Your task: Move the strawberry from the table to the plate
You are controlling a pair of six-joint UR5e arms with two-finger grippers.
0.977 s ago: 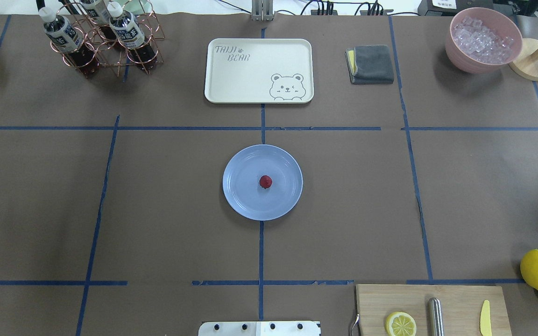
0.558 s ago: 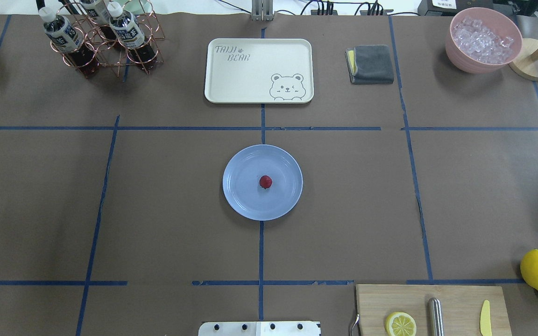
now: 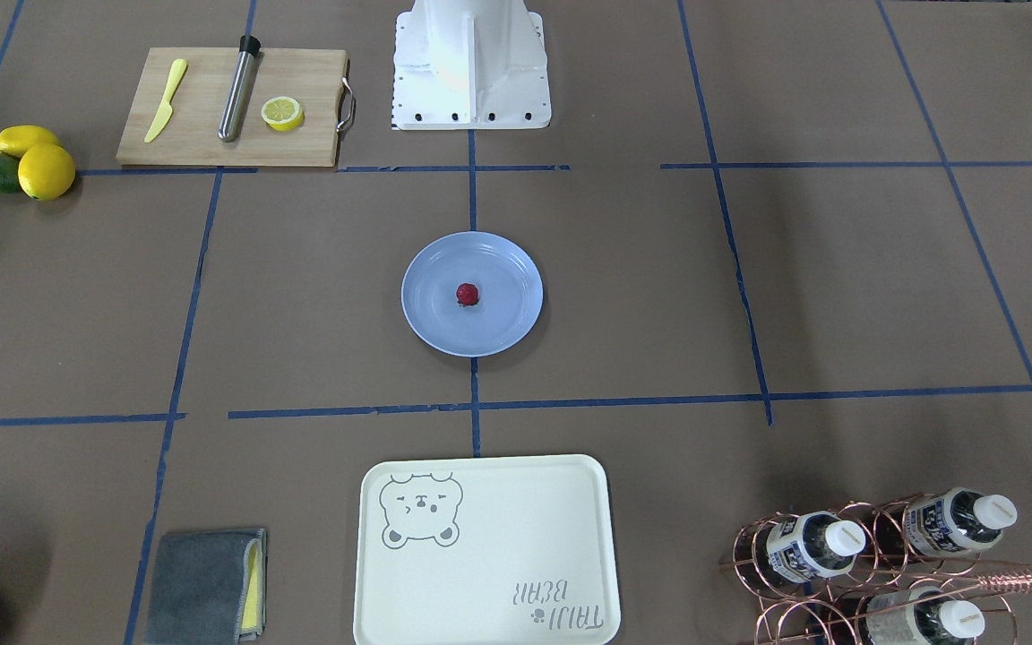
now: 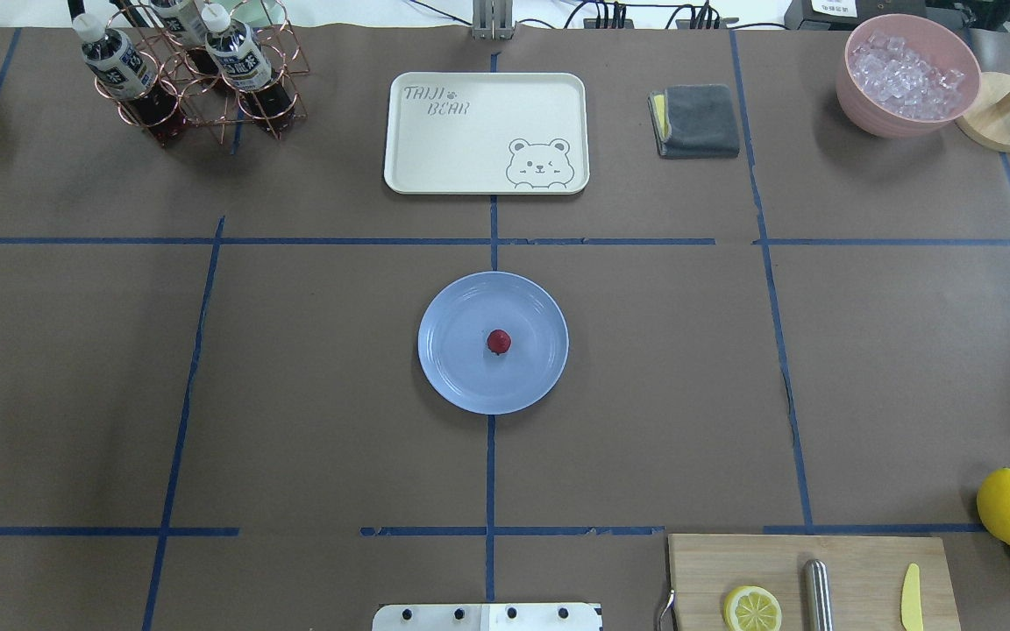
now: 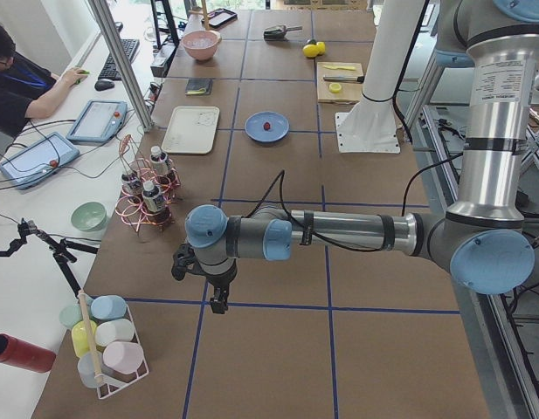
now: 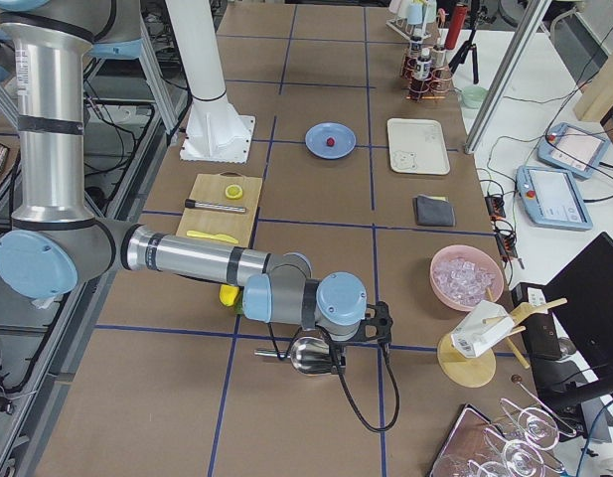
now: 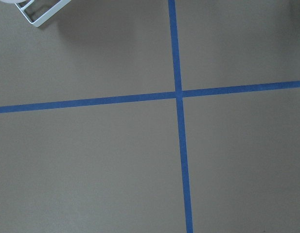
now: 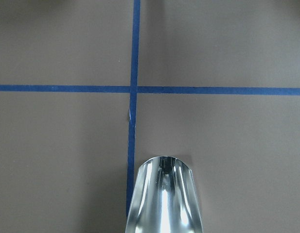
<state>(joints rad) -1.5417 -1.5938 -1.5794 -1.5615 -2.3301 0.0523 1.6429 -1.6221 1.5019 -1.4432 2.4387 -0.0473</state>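
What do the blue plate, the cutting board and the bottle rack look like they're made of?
The plate looks like glossy light-blue plastic or melamine, judging by its even colour and soft sheen; glazed ceramic is possible. The cutting board looks like pale, matte wood or bamboo with faint grain. The bottle rack is thin, shiny, copper-coloured metal wire.

Both arms (image 5: pixel 348 231) are silver tubes with pale-blue joint caps (image 5: pixel 492 262) and black bands (image 5: pixel 388 232).

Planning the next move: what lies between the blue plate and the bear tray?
Nothing stands there: only bare table crossed by blue tape between the plate and the tray, as the overhead view shows.
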